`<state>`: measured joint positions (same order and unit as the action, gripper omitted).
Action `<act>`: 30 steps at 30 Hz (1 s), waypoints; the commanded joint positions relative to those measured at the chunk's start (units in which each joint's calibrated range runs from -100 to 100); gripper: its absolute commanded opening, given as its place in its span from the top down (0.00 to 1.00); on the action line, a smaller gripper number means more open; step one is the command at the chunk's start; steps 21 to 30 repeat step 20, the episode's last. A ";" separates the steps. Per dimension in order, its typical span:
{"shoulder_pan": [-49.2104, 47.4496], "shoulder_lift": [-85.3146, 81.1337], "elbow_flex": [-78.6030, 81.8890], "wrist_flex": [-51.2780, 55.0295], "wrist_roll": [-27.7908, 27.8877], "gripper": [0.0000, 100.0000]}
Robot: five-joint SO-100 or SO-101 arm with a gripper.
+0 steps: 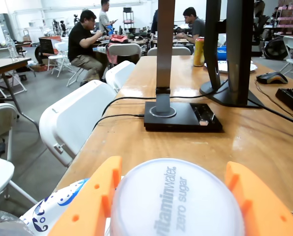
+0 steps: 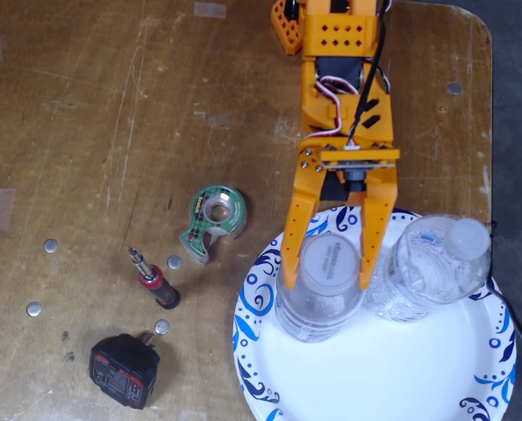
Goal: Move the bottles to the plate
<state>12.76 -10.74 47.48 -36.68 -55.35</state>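
Note:
A clear bottle (image 2: 318,320) with a white cap stands upright on the left part of the plate (image 2: 253,303), which is white with blue swirls on its rim. My orange gripper (image 2: 328,282) reaches in level and its fingers press both sides of that cap. The wrist view shows the same cap (image 1: 176,206), lettered "vitaminwater zero sugar", between the gripper (image 1: 173,164) fingers, with a bit of plate rim (image 1: 52,206) at lower left. The second bottle (image 2: 432,263) stands on the plate just right of the held one, almost touching it.
Left of the plate lie a green tape dispenser (image 2: 217,219), a red-handled screwdriver (image 2: 155,285), a black block (image 2: 125,368) and several small metal discs. The table's edge (image 2: 491,105) runs close on the right. Monitor stands (image 1: 183,115) and chairs fill the wrist view's background.

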 commanded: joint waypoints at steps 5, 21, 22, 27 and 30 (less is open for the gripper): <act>-1.50 -0.56 -0.18 -0.92 0.11 0.71; -0.63 -5.70 1.53 -7.36 -2.29 0.71; -0.63 -5.70 1.53 -7.36 -2.29 0.71; -0.63 -5.70 1.53 -7.36 -2.29 0.71; -0.63 -5.70 1.53 -7.36 -2.29 0.71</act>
